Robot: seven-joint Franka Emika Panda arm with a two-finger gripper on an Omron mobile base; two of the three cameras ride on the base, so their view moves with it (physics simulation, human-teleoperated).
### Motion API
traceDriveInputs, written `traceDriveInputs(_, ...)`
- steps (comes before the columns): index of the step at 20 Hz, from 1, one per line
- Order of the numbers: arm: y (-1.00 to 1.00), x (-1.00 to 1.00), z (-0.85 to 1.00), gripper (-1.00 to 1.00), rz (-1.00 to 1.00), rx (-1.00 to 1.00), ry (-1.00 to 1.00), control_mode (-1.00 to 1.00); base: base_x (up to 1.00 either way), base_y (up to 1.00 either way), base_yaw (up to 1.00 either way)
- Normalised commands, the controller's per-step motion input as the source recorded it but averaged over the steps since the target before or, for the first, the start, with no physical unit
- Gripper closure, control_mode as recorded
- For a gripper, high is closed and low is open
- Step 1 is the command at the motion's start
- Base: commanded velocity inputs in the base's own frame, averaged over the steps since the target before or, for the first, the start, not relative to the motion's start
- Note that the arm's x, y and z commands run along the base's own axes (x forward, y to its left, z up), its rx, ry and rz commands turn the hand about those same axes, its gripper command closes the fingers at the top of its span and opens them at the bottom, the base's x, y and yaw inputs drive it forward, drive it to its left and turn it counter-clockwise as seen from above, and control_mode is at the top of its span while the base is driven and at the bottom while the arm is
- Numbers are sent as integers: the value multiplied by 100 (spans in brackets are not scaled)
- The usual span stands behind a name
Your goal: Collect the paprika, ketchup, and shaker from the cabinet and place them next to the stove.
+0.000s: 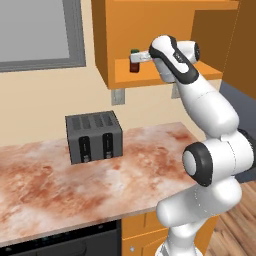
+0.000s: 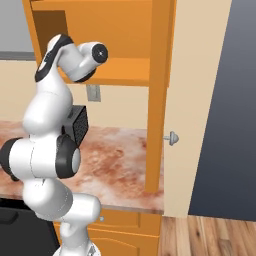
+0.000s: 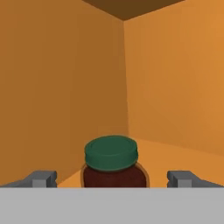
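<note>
**Open jaws reach around a paprika jar on the cabinet shelf**

In the left base view, a grey-framed window [image 1: 37, 32] sits at the far left on a cream wall. Below it, a dark grey toaster [image 1: 94, 136] with two levers stands on a mottled reddish-brown stone surface [image 1: 75, 185]. Under the front edge of the surface, at lower left, the black front of a built-in appliance shows.

Further right and higher, an orange wooden cabinet [image 1: 150, 45] hangs on the wall, open at the front. On its shelf stands the paprika [image 1: 134, 64], a small dark-red jar with a green lid. No label or writing can be made out on it. The rest of the shelf that can be seen is bare orange wood. The white arm rises from the lower right and bends over so that its hand reaches into the cabinet, right beside the jar.

In the hand view, the gripper [image 3: 113, 179] has its jaws spread wide, one tip on each side of the jar [image 3: 113, 164], with clear space between each tip and the jar. Nothing is held. Behind the jar the cabinet's back corner and plain orange walls are visible.

In the right base view, the cabinet's open orange door, with a small round knob [image 2: 171, 138], stands in front of a cream wall, and a wood floor [image 2: 210, 237] shows at lower right.
</note>
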Motion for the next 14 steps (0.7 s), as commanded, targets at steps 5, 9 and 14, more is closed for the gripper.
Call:
traceDriveInputs(5,0,4,-11,-100,6,0,0,-100,0,0,0)
traceDriveInputs(9,0,4,-9,-100,6,0,0,-100,0,0,0)
traceDriveInputs(14,1,8,-5,-100,5,0,0,-100,0,0,0)
